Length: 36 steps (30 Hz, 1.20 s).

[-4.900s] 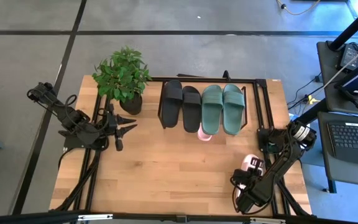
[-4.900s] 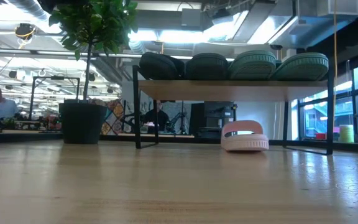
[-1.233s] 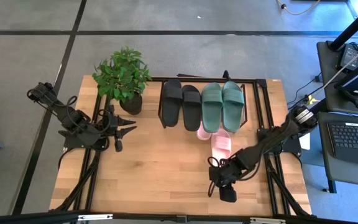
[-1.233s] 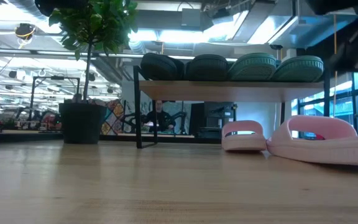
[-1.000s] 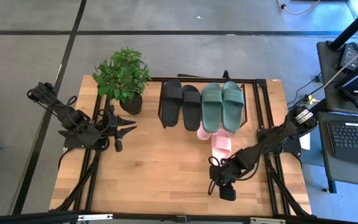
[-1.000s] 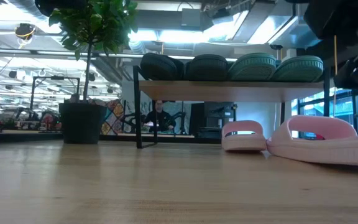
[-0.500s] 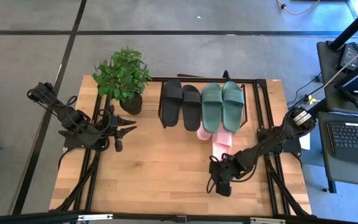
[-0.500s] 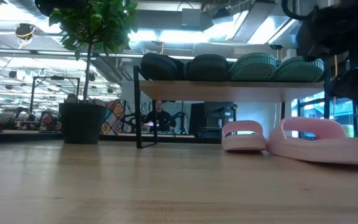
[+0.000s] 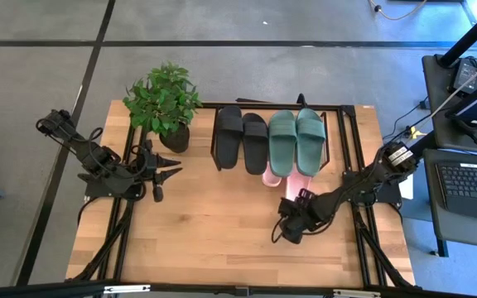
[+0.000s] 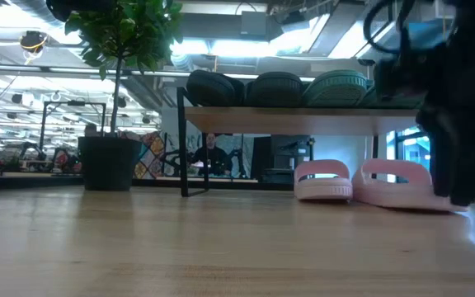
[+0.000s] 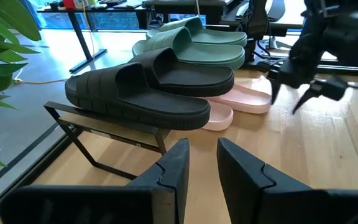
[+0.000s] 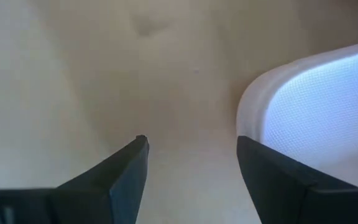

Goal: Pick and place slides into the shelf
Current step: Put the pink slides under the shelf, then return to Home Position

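right hand [image 9: 291, 222] sits fingers apart at the heel of a pink slide [image 9: 293, 186], under the shelf [image 9: 338, 141]; left hand [image 9: 166, 170] waits, fingers slightly apart.

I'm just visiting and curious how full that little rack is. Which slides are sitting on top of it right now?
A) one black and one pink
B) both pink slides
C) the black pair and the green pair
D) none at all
C: the black pair and the green pair lie side by side on the shelf; both pink slides sit down on the table.
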Each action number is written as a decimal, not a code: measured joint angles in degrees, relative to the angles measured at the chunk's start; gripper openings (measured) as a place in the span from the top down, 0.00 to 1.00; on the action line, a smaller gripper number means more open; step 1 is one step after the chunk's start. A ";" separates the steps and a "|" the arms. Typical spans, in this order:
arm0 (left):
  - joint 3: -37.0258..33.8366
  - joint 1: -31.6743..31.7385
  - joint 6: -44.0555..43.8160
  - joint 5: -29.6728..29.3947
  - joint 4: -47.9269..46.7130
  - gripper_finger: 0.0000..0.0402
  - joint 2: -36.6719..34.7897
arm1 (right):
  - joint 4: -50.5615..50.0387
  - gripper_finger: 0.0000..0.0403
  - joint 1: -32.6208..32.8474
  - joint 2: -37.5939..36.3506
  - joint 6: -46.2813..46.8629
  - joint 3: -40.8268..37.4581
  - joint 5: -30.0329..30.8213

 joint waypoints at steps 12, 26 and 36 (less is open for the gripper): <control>0.00 0.01 -0.04 0.00 0.00 0.81 0.00 | 0.12 0.39 -2.49 2.32 -0.43 -2.89 4.75; 0.00 -0.01 -0.02 -0.01 0.00 0.81 0.00 | -3.33 0.39 -4.51 2.57 -1.63 -2.48 13.20; 0.00 0.00 -0.02 -0.02 0.00 0.81 0.00 | -3.21 0.39 -3.27 2.55 -3.06 -0.48 12.99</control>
